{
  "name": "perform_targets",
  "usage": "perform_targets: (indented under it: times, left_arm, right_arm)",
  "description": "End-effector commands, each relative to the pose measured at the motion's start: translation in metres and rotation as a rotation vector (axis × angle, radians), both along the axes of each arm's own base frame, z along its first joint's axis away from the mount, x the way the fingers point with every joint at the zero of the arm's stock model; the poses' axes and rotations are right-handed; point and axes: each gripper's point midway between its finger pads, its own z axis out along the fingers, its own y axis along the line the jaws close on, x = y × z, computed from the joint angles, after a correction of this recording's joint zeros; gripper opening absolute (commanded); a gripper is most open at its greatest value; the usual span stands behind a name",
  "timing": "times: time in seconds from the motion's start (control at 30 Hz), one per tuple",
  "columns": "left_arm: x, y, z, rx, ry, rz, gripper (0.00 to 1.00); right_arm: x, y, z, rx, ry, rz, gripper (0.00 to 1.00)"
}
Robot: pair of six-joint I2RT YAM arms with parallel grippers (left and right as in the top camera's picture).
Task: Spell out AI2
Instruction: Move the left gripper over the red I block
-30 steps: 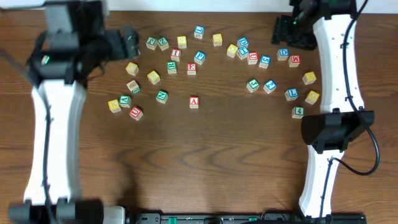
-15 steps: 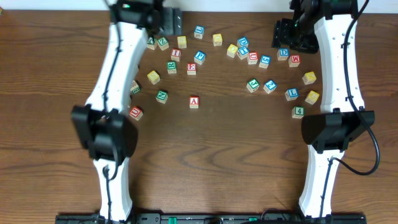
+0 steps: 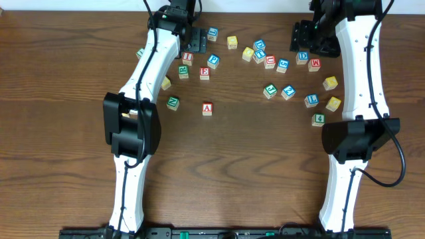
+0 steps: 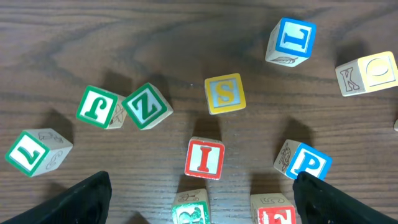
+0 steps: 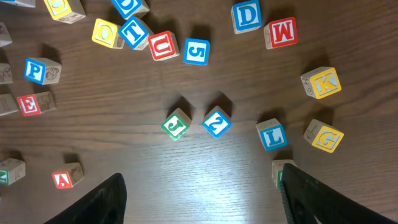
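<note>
We find the letter blocks strewn in an arc along the far side of the table. The near half is bare wood. There is open room all round the red A block, which stands alone nearest the middle.

The red I block lies in the left cluster, close to the far edge. It is hemmed in by near neighbours: a yellow S block just above it in the wrist view and a blue P block to its right.

The blue 2 block sits in the right cluster, just beside a green J block, with bare wood on its near side.

The left gripper hangs over the left cluster with its fingers spread wide and closed on nothing; the I block lies just ahead of them. The right gripper hangs over the right cluster, fingers likewise wide apart, empty and clear of every block.
</note>
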Motion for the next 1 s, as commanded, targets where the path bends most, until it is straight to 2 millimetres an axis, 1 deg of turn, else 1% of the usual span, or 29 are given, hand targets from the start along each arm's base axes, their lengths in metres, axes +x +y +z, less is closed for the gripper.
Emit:
perform_targets:
  times: [0.0,0.2,0.47,0.53,0.8,0.87,0.97]
  left_arm:
    - [0.0,0.001,-0.016,0.019,0.021,0.014,0.9]
    - [0.0,0.001,-0.022,0.008,0.033,0.04,0.89]
    - [-0.003,0.001,-0.045,0.015,0.074,0.049,0.89]
    - [-0.003,0.001,-0.05,0.018,0.082,0.049,0.89]
    - [-0.004,0.002,-0.054,0.024,0.088,0.05,0.86]
    - [-0.003,0.003,-0.059,0.025,0.092,0.051,0.84]
    - [-0.002,0.002,-0.073,0.033,0.105,0.043,0.83]
  right_arm:
    - [-0.001,0.003,0.011,-0.002,-0.029,0.021,0.75]
    - [-0.002,0.003,0.011,-0.002,-0.027,0.021,0.75]
    - [-0.003,0.003,0.006,-0.008,-0.01,0.02,0.76]
    - [-0.004,0.002,0.003,-0.012,0.0,0.019,0.77]
    - [-0.005,-0.002,-0.002,-0.034,0.014,0.014,0.78]
    - [-0.005,-0.002,-0.002,-0.034,0.014,0.014,0.78]
    - [-0.005,-0.002,-0.002,-0.035,0.015,0.014,0.78]
